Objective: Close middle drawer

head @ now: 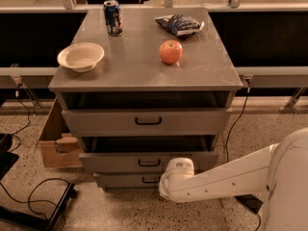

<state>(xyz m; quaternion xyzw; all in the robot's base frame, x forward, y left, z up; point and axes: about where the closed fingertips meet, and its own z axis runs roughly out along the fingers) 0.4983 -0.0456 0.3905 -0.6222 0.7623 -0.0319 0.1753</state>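
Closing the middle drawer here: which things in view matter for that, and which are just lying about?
Belongs to the job:
- middle drawer, slightly ajar
- its black bar handle
- gripper, low by the drawer front, right of the handle

Lying about:
- soda can
- chip bag
- apple
- bowl
- cardboard box

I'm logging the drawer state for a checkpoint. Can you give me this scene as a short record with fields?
middle drawer: nearly in, front slightly proud, dark gap above it
top drawer: closed
bottom drawer: front set back behind the middle one
gripper: low in front of the cabinet, just right of the handle; contact cannot be told
cabinet top: bowl, can, apple, snack bag
floor, left: cardboard box
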